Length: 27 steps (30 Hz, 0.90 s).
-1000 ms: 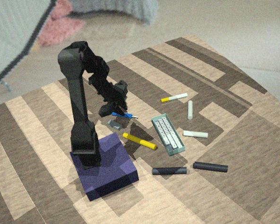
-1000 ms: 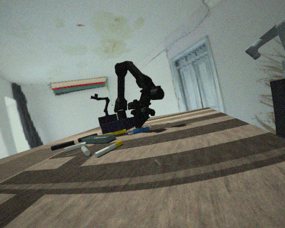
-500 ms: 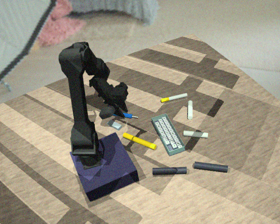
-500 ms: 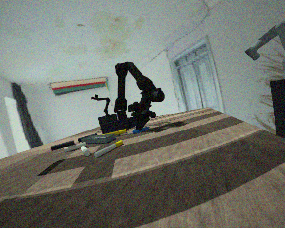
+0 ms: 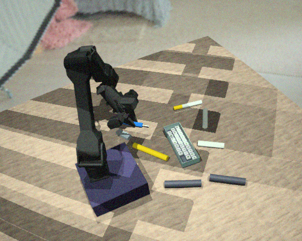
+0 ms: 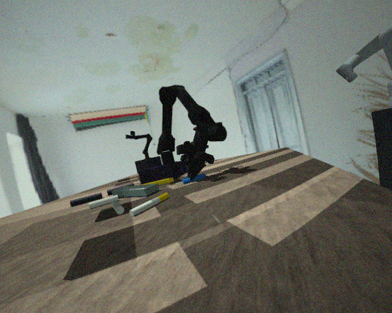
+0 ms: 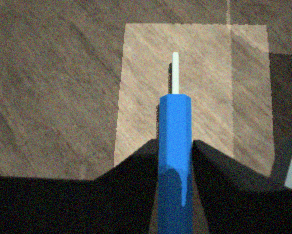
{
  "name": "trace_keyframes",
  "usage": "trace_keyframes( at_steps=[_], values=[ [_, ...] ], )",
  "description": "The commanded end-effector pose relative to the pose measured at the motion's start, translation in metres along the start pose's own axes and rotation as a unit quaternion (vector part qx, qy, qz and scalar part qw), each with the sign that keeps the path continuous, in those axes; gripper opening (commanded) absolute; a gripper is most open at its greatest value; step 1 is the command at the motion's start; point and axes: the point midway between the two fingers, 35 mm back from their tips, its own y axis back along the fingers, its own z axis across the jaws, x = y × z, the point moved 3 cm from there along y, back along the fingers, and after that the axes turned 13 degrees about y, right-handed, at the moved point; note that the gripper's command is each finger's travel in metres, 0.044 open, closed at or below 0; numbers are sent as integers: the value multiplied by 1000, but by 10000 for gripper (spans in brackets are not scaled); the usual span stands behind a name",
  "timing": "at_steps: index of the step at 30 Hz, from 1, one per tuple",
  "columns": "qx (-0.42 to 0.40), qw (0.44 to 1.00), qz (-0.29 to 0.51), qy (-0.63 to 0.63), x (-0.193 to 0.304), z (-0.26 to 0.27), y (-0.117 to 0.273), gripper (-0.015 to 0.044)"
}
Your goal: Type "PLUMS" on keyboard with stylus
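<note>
The stylus (image 5: 138,124) (image 6: 199,177) (image 7: 175,115) has a blue body and a thin white tip. My gripper (image 5: 132,125) (image 6: 191,178) (image 7: 175,147) is shut on its blue body, with one dark finger against each side. In the wrist view the tip points up the picture, away from the fingers. The stylus is low, at or just above the desk; the exact gap cannot be told. The keyboard (image 5: 181,142) (image 6: 139,191), white keys in a teal case, lies to the right of the stylus tip in the top view, apart from it. Its key letters are too blurred to read surely.
A yellow stick (image 5: 150,151) lies between the arm's base and the keyboard. A small grey block (image 5: 124,135) is near the gripper. Beyond the keyboard lie a yellow-and-white stick (image 5: 188,104), a grey stick (image 5: 205,118) and a white stick (image 5: 210,144). Two dark sticks lie nearer the camera.
</note>
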Motion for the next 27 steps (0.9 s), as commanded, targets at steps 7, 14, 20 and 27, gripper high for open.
trace_keyframes(
  at_steps=[7, 14, 20, 27],
  values=[
    [-1, 1000, 0, 0, -1, 0, 1, 0],
    [0, 1000, 0, 0, -16, -3, 30, 0],
    [0, 1000, 0, 0, -24, -5, 44, 0],
    [20, 999, 35, -9, -31, -9, 32, 0]
  ],
)
